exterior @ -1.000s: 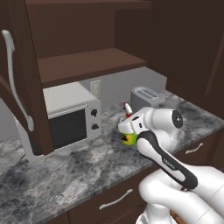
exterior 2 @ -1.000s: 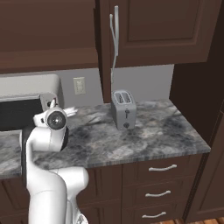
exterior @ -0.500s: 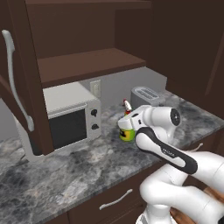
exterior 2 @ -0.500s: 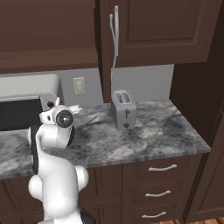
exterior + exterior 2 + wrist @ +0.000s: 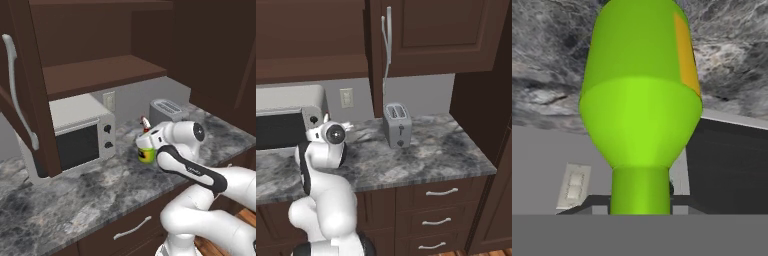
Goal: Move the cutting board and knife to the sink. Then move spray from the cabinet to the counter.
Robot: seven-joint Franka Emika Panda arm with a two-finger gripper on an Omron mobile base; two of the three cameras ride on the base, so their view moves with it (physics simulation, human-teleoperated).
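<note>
Spray (image 5: 145, 151) is at the end of the arm, low over the counter (image 5: 95, 190) and just in front of the right corner of the microwave (image 5: 75, 134). Going from left to right in the left base view: the open cabinet door with its long silver handle (image 5: 19, 95) stands at the far left, then the cabinet (image 5: 100, 75) with its bare wooden shelf, then the white microwave under it. After that comes the green bottle with its yellow label and the red-and-white nozzle pointing up, and behind it to the right the silver toaster (image 5: 167, 110) stands against the wall.

The gripper (image 5: 155, 142) is at the bottle, but the white hand hides the fingers — I cannot tell if they are closed on it or not. In the hand view the green body of the bottle (image 5: 641, 100) is very close to the camera, with the marbled stone beyond it and a wall outlet (image 5: 574, 185) at the lower left.

In the right base view the arm stands at the left, the toaster (image 5: 397, 125) in the middle of the counter (image 5: 426, 155), and drawers with curved handles (image 5: 442, 192) are below at the right.
</note>
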